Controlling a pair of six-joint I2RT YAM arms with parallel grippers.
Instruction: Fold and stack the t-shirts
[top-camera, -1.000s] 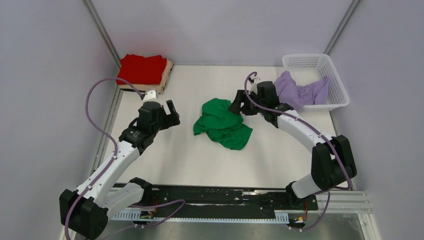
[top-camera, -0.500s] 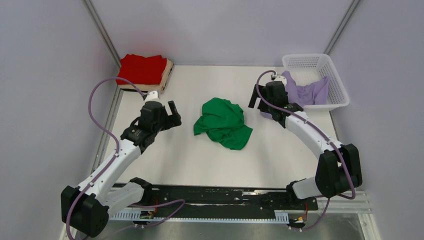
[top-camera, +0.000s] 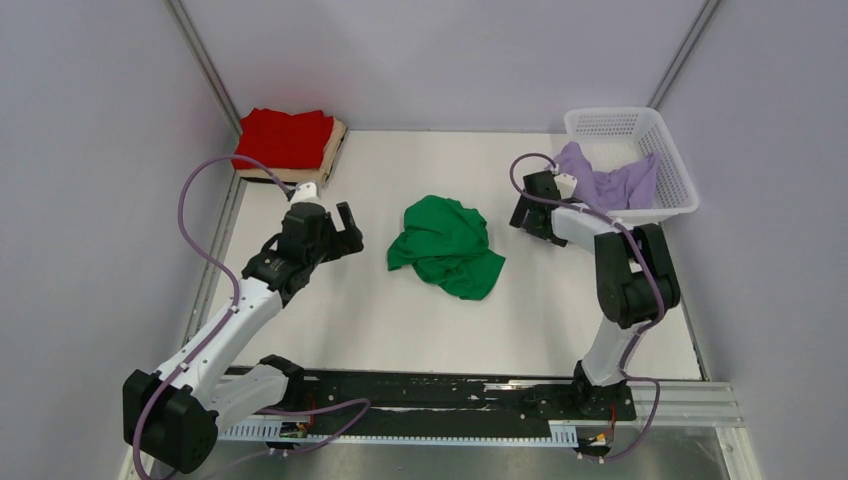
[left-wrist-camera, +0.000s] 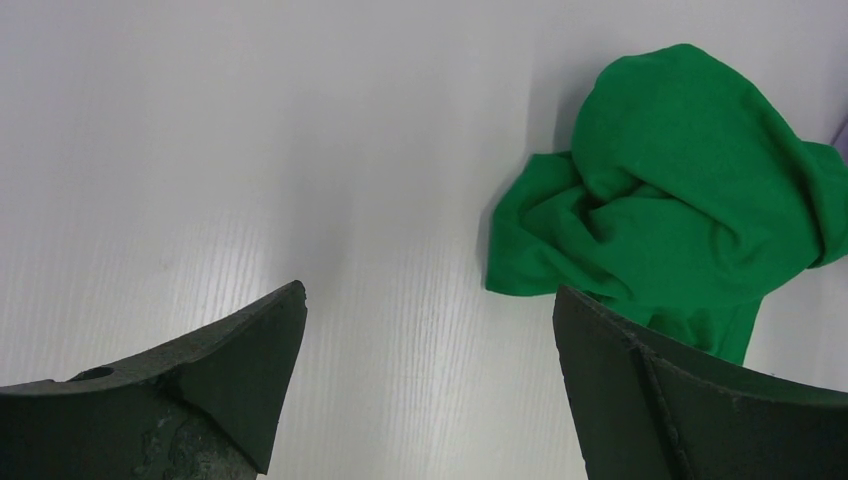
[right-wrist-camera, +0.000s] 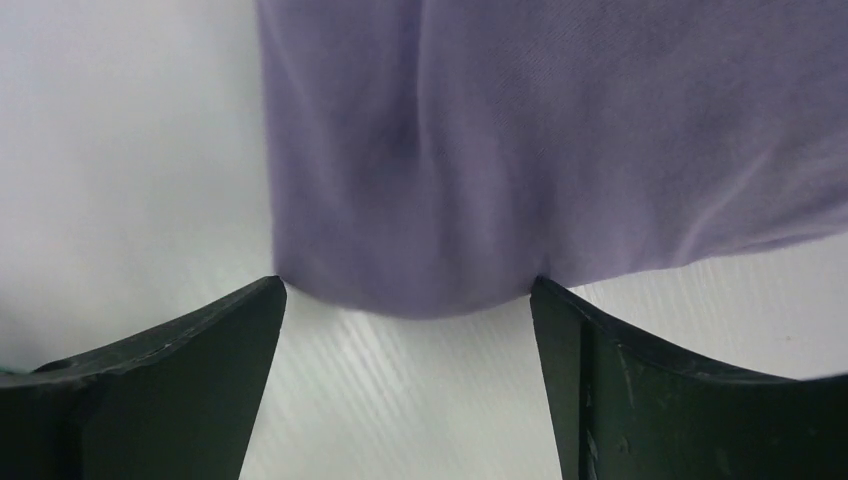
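Observation:
A bright green t-shirt (top-camera: 445, 245) lies crumpled at mid-table; it also shows in the left wrist view (left-wrist-camera: 680, 190). A red t-shirt (top-camera: 285, 138) lies folded on a tan t-shirt (top-camera: 336, 150) at the back left. A pale lavender t-shirt (top-camera: 610, 185) hangs out of the white basket (top-camera: 612, 122) onto the table. My left gripper (top-camera: 345, 228) (left-wrist-camera: 429, 290) is open and empty, left of the green shirt. My right gripper (top-camera: 528, 215) (right-wrist-camera: 407, 282) is open, its fingertips at the lavender shirt's hem (right-wrist-camera: 500, 180), not closed on it.
Grey walls close in the table on the left, back and right. The basket stands at the back right corner. A black rail (top-camera: 430, 395) with the arm bases runs along the near edge.
My right gripper has drawn away from the green shirt, moved right towards the basket, and now sits at the lavender shirt's hem. My left arm has barely moved.

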